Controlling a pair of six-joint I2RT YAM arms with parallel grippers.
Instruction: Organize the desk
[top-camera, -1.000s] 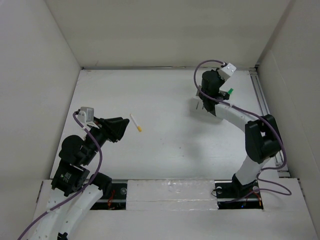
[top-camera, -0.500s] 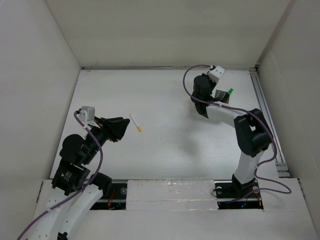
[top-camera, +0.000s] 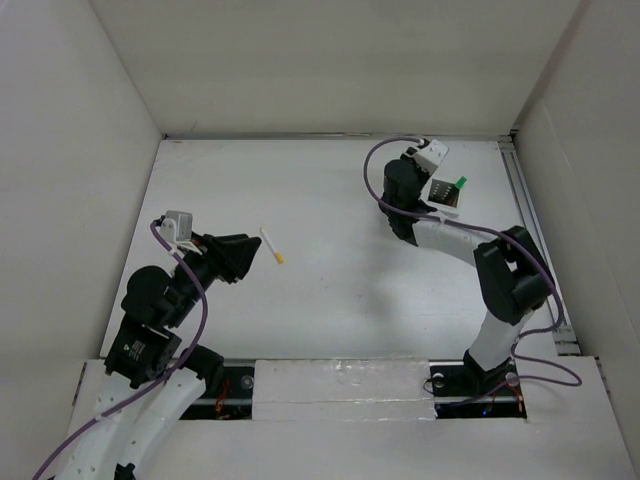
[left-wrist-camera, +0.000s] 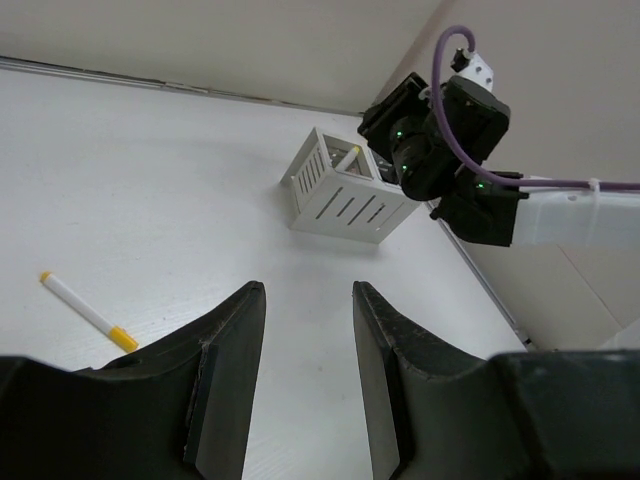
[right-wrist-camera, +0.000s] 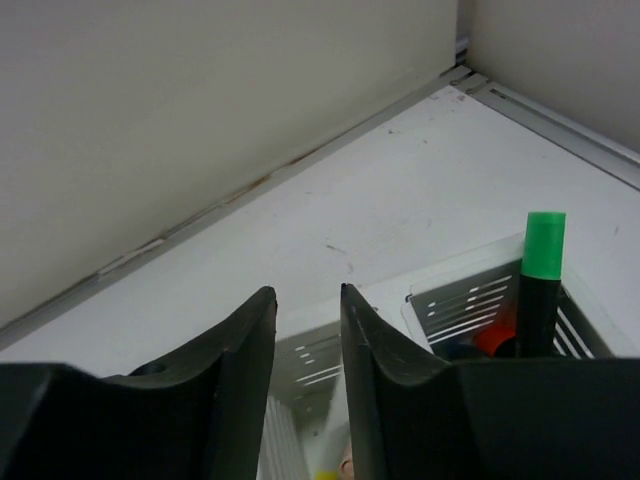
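Note:
The desk (top-camera: 330, 190) is a plain white tabletop. A white marker with a yellow cap (top-camera: 271, 245) lies on it left of centre, and also shows in the left wrist view (left-wrist-camera: 88, 312). My left gripper (top-camera: 243, 256) is open and empty, high over the desk just left of that marker. My right gripper (top-camera: 418, 190) is open, pointing about level over the white slotted box (top-camera: 445, 198) at the far right. In the right wrist view its fingers (right-wrist-camera: 262, 310) hang over the box's left compartment (right-wrist-camera: 310, 365), where a yellow-tipped pen (right-wrist-camera: 335, 472) stands.
A green-capped marker (right-wrist-camera: 540, 270) and something red stand in the box's right compartment. A metal rail (top-camera: 525, 205) runs along the desk's right edge. White walls enclose the back and sides. From the left wrist view the box (left-wrist-camera: 345, 190) sits under the right arm (left-wrist-camera: 440, 140).
The right wrist has turned and shifted a little to the left above the box. The left arm and the loose marker have not moved.

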